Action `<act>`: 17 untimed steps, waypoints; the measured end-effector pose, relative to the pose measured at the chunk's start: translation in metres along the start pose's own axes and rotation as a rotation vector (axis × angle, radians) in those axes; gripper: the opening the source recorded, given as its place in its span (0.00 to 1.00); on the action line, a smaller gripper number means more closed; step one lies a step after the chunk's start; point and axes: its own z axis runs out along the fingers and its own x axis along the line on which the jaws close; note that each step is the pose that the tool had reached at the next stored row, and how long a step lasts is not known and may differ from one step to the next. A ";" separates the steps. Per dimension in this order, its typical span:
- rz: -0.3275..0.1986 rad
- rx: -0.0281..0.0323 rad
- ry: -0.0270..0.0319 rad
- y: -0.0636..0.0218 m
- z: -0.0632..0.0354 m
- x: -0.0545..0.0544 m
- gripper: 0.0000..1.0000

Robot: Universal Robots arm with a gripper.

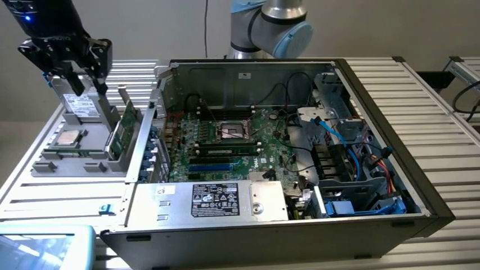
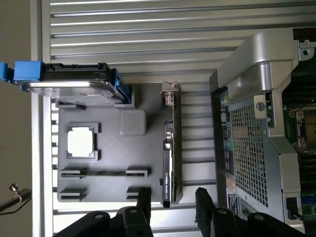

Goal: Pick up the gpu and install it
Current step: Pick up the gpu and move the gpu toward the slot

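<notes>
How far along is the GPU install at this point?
Nothing done yet: the gpu stands on edge in the gray parts holder, untouched. In hand: the gripper hovers open above it, holding nothing. Left: the grasp and seating it in the open computer case.

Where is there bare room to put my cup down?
Bare slatted table lies at the exterior view's right of the computer case, and on the camera's side of the gray holder. The holder, under the hand, and the case are crowded.

gpu (image 1: 129, 125) green; end effector (image 1: 89, 87) black; holder tray (image 2: 111, 153) grey
</notes>
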 end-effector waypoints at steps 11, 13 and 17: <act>0.022 -0.0146 -0.0076 -0.0012 0.0147 0.004 0.50; 0.024 -0.0144 -0.0077 -0.0014 0.0183 0.004 0.50; 0.026 -0.0144 -0.0080 -0.0012 0.0256 0.004 0.50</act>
